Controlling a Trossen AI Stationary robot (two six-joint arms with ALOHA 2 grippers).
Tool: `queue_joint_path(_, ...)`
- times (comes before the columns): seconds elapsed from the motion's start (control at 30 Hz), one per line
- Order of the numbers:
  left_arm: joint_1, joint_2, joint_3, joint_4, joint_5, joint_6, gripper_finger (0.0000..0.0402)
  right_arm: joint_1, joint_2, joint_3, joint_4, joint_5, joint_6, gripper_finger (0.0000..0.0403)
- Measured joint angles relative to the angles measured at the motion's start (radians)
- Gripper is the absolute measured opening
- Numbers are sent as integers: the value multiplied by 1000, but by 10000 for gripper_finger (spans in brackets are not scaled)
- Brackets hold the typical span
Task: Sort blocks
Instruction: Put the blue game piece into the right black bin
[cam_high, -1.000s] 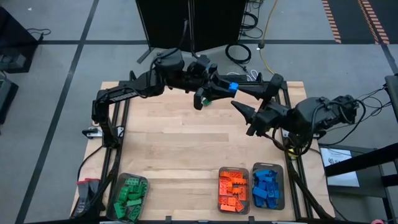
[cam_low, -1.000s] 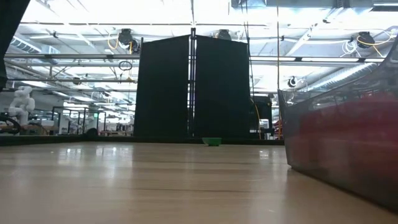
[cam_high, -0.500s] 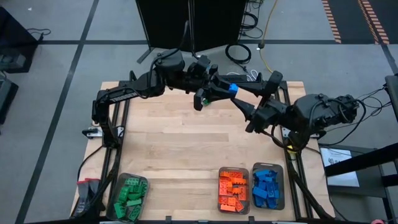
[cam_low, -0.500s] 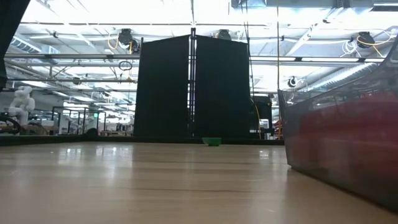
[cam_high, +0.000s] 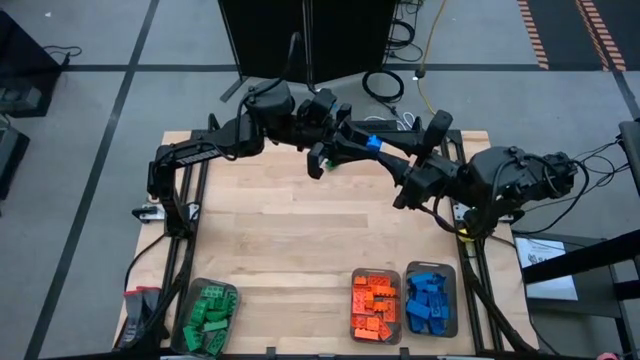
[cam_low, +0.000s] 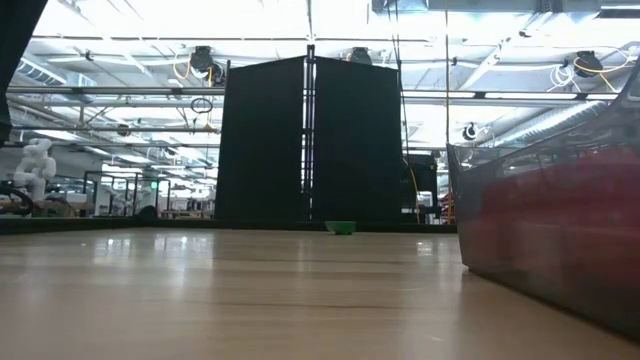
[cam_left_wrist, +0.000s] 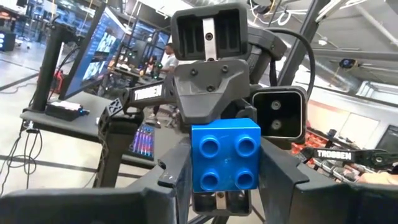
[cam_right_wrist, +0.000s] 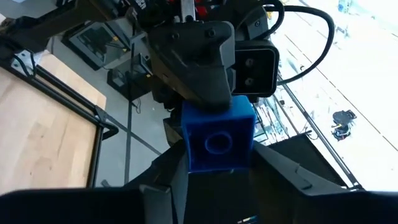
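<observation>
**Blue brick mid-air between both grippers, far edge of the desk**

High view: the blue brick (cam_high: 374, 142) sits above the far edge of the desk (cam_high: 300, 240), well away from the trays. The left gripper (cam_high: 362, 146) and right gripper (cam_high: 388, 160) meet nose to nose at it. Near edge: green blocks (cam_high: 207, 317) in their tray, orange blocks (cam_high: 374, 304) and blue blocks (cam_high: 431, 301) in two trays side by side. One small green brick (cam_high: 330, 164) shows just beside the left gripper; I cannot tell whether it lies on the desk.

Low view: no arm visible. A green brick (cam_low: 341, 227) lies far off on the wood; a clear tray wall (cam_low: 545, 230) fills the near right.

Left wrist view: the brick's studded face points at me, two by two studs, the left jaws clamped on its flat side walls. The right gripper looms straight behind it.

Right wrist view: I see the hollow underside of the same brick, with the right jaws closing in on either side; I cannot tell whether they touch it yet.

Handling judgement: light, rigid, smooth plastic, not fragile. The slick walls may let it twist or pop out under an off-centre squeeze, so I'd take it square on two opposite flat walls, centred, never on the studs.
</observation>
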Motion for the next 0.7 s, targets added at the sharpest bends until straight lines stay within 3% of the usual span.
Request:
queue_joint_path(0.13,0,0,0,-2,0,0,126,0,0,0,1,-13,-1,129)
queue_joint_path(0.47,0,-1,0,-8,-5,10,126,-11,0,0,6,-22,3,198)
queue_joint_path(0.7,0,-1,0,-10,-11,9,126,-11,0,0,6,-23,-35,202)
